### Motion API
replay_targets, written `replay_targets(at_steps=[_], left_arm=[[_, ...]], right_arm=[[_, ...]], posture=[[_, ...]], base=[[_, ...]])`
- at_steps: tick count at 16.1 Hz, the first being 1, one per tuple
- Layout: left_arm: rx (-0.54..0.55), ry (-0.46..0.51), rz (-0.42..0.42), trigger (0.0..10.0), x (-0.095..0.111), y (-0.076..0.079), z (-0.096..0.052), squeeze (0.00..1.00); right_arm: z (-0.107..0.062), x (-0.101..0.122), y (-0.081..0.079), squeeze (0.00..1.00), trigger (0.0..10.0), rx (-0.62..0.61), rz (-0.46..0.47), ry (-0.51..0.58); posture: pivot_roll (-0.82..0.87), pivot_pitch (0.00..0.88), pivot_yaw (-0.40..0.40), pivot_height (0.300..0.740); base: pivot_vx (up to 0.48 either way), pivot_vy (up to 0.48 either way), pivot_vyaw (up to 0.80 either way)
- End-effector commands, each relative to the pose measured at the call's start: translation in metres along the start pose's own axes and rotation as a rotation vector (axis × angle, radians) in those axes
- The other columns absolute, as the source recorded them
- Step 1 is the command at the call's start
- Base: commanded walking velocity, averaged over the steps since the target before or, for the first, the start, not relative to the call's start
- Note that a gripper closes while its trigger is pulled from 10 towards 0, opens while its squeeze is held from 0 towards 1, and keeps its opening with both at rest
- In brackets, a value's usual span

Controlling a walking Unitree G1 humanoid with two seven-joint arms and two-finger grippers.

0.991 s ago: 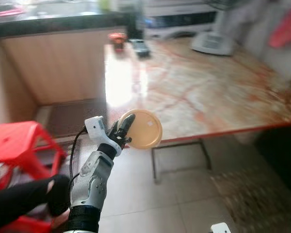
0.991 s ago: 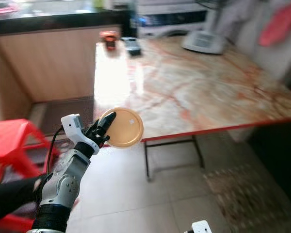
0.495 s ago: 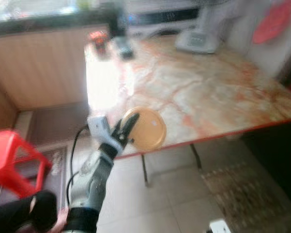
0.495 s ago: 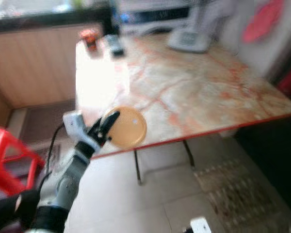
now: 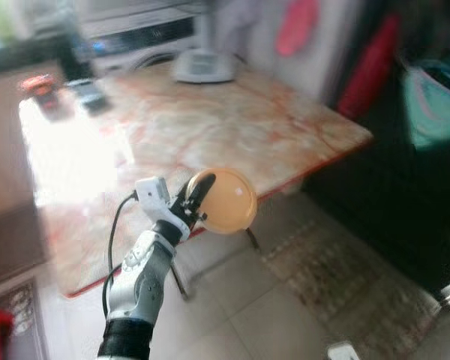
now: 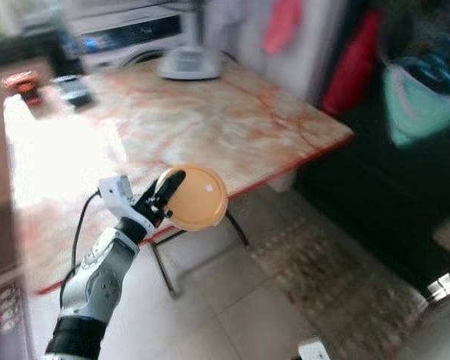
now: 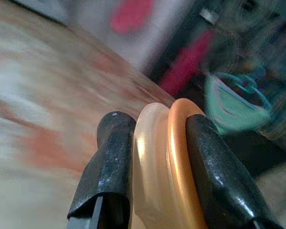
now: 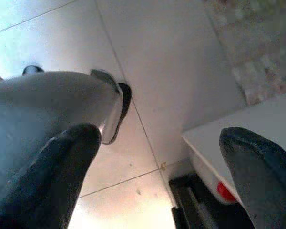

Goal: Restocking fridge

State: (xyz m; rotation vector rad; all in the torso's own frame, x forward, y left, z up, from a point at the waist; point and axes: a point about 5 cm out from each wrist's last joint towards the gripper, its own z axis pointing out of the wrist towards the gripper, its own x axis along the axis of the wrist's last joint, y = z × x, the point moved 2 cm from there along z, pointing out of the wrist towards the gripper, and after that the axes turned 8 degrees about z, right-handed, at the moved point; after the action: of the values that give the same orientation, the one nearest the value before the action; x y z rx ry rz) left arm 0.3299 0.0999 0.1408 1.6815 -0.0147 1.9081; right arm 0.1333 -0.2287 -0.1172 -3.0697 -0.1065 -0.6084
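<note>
No writing is legible. Your left gripper (image 5: 196,196) pinches the orange lid (image 5: 226,199) edge-on between both fingers, centre frame, before the marble table (image 5: 210,127). Your right gripper (image 8: 157,157) hangs spread over floor tiles (image 8: 157,57).

Motion blur is smearing both head views. The small red object (image 5: 37,83) and the dark flat object (image 5: 90,95) at the far left of the marbled orange tabletop (image 5: 210,127) are too blurred to identify. The pale appliance (image 5: 203,66) at the table's far edge is showing no detail. The left gripper (image 5: 194,201) is covering the near left rim of the round orange disc (image 5: 226,201). The bottom edge is cutting off the right arm's white wrist part (image 5: 342,351).
</note>
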Motion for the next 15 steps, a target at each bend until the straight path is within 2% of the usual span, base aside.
replay_targets(at_steps=[1, 9, 11, 13, 15], left_arm=[[-0.023, 0.009, 0.008, 10.0, 0.002, 0.005, 0.001, 0.0], [-0.01, -0.015, 0.017, 10.0, -0.003, -0.001, 0.0, 0.0], [0.02, -0.041, 0.022, 10.0, -0.01, -0.009, -0.003, 0.0], [0.08, -0.084, 0.022, 10.0, -0.02, -0.025, -0.01, 0.0], [0.031, -0.123, 0.027, 10.0, -0.025, -0.025, -0.015, 0.0]], right_arm=[[0.001, -0.002, -0.004, 0.0, 10.0, 0.014, -0.007, -0.008], [0.001, -0.003, -0.004, 0.0, 10.0, 0.001, 0.009, -0.013], [0.001, -0.004, -0.003, 0.0, 10.0, -0.012, 0.024, -0.012], [0.001, -0.004, -0.002, 0.0, 10.0, -0.026, 0.042, -0.01], [0.001, -0.004, -0.002, 0.0, 10.0, -0.031, 0.046, -0.01]], posture=[[-0.09, 0.0, 0.023, 0.74], [-0.09, 0.0, 0.029, 0.74], [-0.09, 0.0, 0.03, 0.74], [-0.09, 0.0, 0.031, 0.74], [-0.09, 0.0, 0.028, 0.74]], base=[[0.0, 0.0, -0.79], [0.0, 0.0, -0.79], [0.0, 0.0, -0.79], [0.0, 0.0, -0.78], [0.0, 0.0, -0.79]])
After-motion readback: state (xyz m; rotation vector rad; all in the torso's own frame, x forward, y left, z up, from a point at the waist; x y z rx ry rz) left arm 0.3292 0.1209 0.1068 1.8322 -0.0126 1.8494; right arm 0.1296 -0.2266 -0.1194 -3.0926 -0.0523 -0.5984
